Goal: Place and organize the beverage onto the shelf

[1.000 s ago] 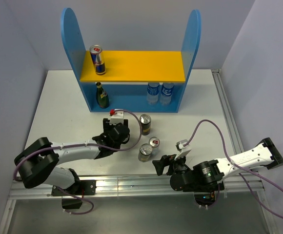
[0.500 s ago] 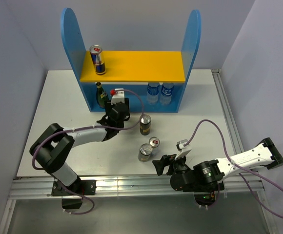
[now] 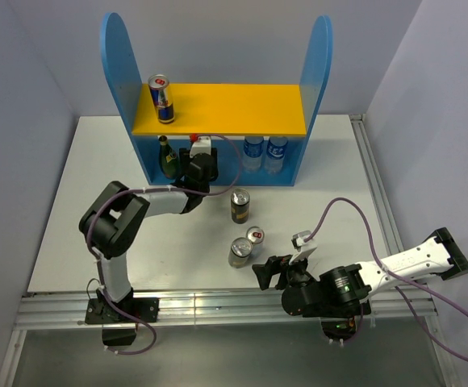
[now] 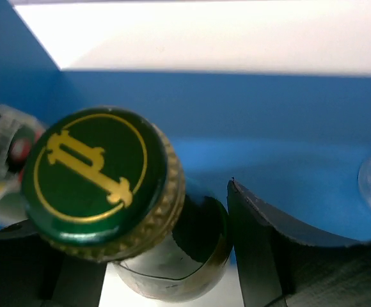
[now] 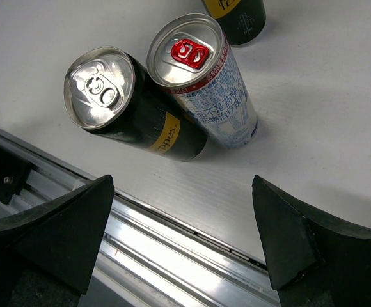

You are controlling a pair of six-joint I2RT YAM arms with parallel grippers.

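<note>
My left gripper [image 3: 199, 165] reaches into the lower level of the shelf [image 3: 242, 109] and is shut on the body of a green glass bottle [image 4: 96, 173], held upright under the wrist camera. Its right finger [image 4: 262, 249] presses the body. A second green bottle [image 3: 168, 157] stands just left of it on the blue base. On the yellow board stands a blue-silver can [image 3: 161, 98]. Two dark cans [image 3: 240, 205] [image 3: 239, 251] and a silver can [image 3: 255, 235] stand on the table. My right gripper [image 3: 276, 272] hovers open near the front edge, just short of the nearest cans [image 5: 128, 105] [image 5: 205, 83].
Two small blue-labelled bottles [image 3: 264, 152] stand at the right of the shelf's lower level. The shelf's blue back wall [image 4: 236, 109] is close ahead of the left gripper. An aluminium rail [image 5: 173, 256] runs along the table's front edge under the right gripper.
My left arm has carried the green bottle from the middle of the table back into the shelf's lower level, beside the other green bottle. The right arm has not moved.
</note>
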